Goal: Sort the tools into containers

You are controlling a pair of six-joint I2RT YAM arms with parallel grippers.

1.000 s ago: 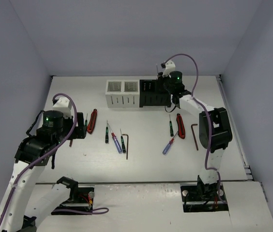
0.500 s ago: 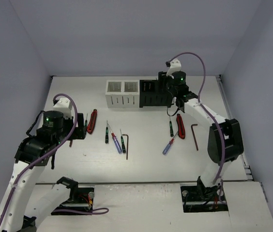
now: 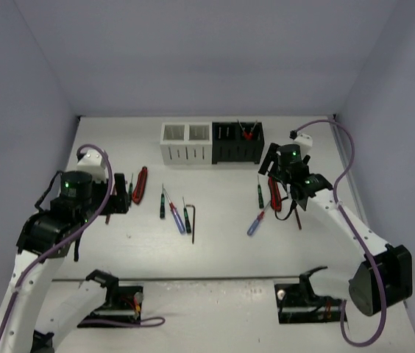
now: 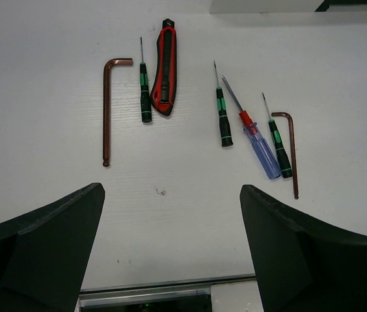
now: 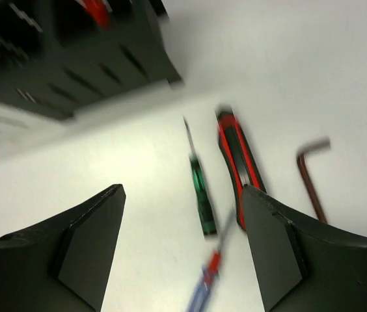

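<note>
The white container (image 3: 185, 143) and the black container (image 3: 236, 143) stand side by side at the back; a red-handled tool (image 3: 249, 133) sticks up in the black one's right compartment. My right gripper (image 3: 275, 175) hovers open and empty over a green screwdriver (image 5: 202, 192), a red utility knife, a blue screwdriver (image 5: 203, 286) and a hex key (image 5: 310, 174). My left gripper (image 4: 170, 247) is open, short of a hex key (image 4: 106, 110), a green screwdriver (image 4: 145, 97), a red-handled tool (image 4: 165, 71) and more screwdrivers (image 4: 255, 136).
The black container's corner (image 5: 73, 58) shows blurred at the upper left of the right wrist view. Grey walls close the table on three sides. The table's near edge (image 4: 144, 299) lies just under the left fingers.
My right gripper has opened and pulled back from the black container toward the right-hand tools. A red-handled tool now stands in that container. The left arm has barely moved.
</note>
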